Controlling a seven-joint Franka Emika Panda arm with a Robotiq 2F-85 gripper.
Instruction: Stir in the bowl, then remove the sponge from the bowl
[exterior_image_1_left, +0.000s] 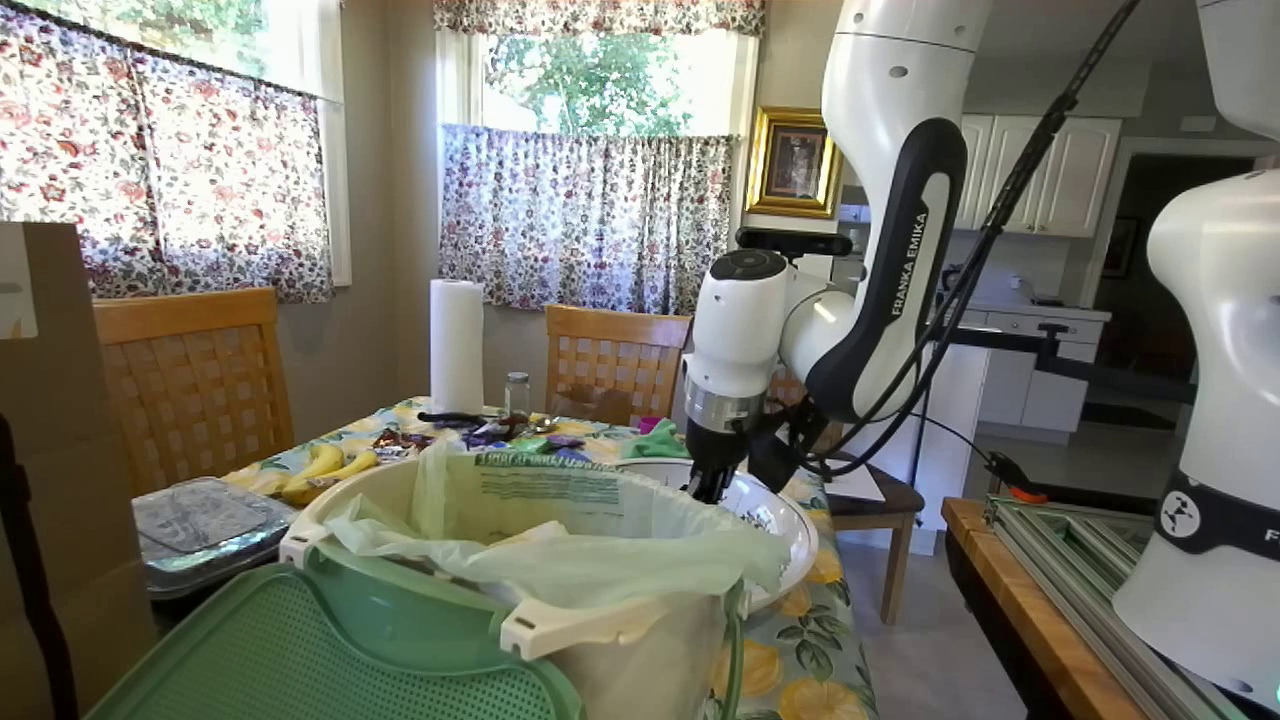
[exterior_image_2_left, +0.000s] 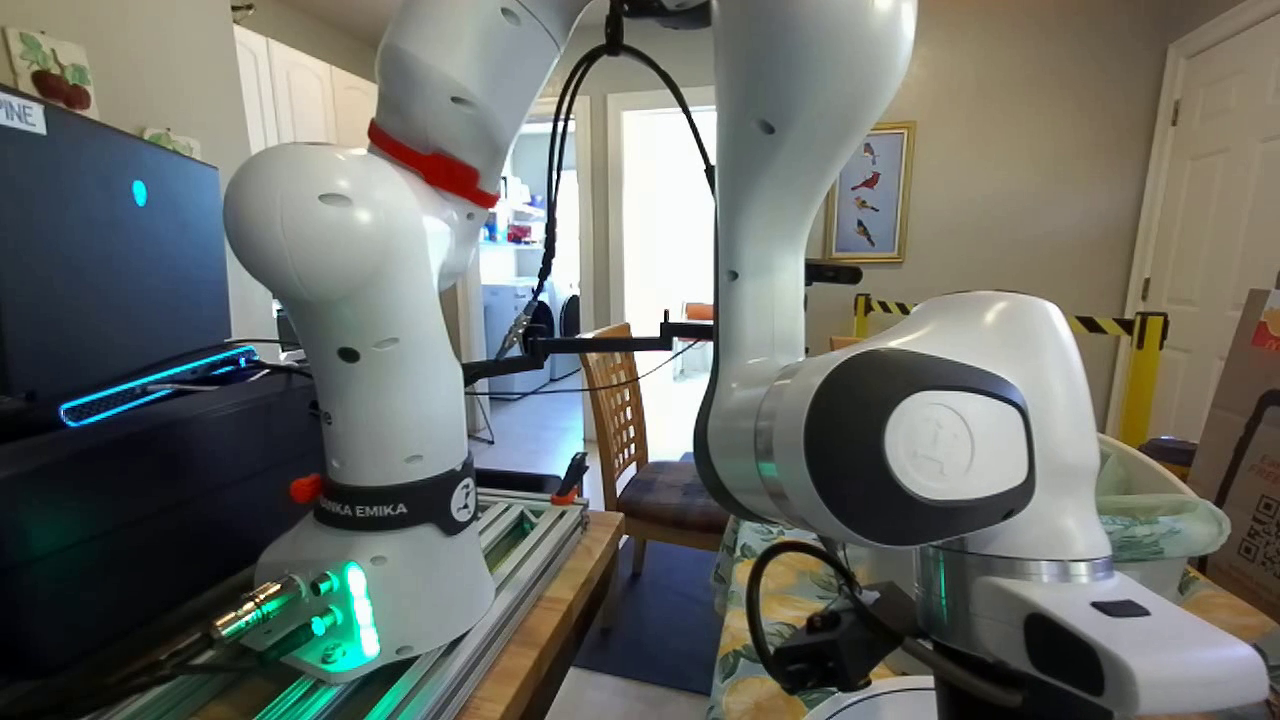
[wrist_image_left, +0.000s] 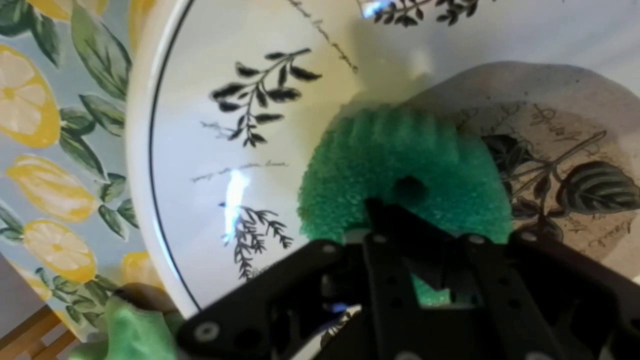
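Note:
The wide whitish bowl stands on the lemon-print tablecloth. Its rim shows in both exterior views (exterior_image_1_left: 802, 540) (exterior_image_2_left: 872, 700), and its patterned inside fills much of the wrist view (wrist_image_left: 200, 125). The round green sponge (wrist_image_left: 360, 155) lies in the bowl in the wrist view, with a dark hole near its middle. It cannot be seen in the exterior views. My gripper (exterior_image_1_left: 708, 488) reaches down into the bowl. In the wrist view my gripper (wrist_image_left: 407, 227) has its black fingers close together over the sponge's lower part. Whether the tips pinch the sponge is hidden.
A large bin (exterior_image_1_left: 640, 650) with a translucent liner stands right beside the bowl. A green perforated panel (exterior_image_1_left: 340, 640) is in front. A green cloth (exterior_image_1_left: 655, 440), bananas (exterior_image_1_left: 325, 465), a jar (exterior_image_1_left: 517, 395) and a paper towel roll (exterior_image_1_left: 456, 345) are on the table.

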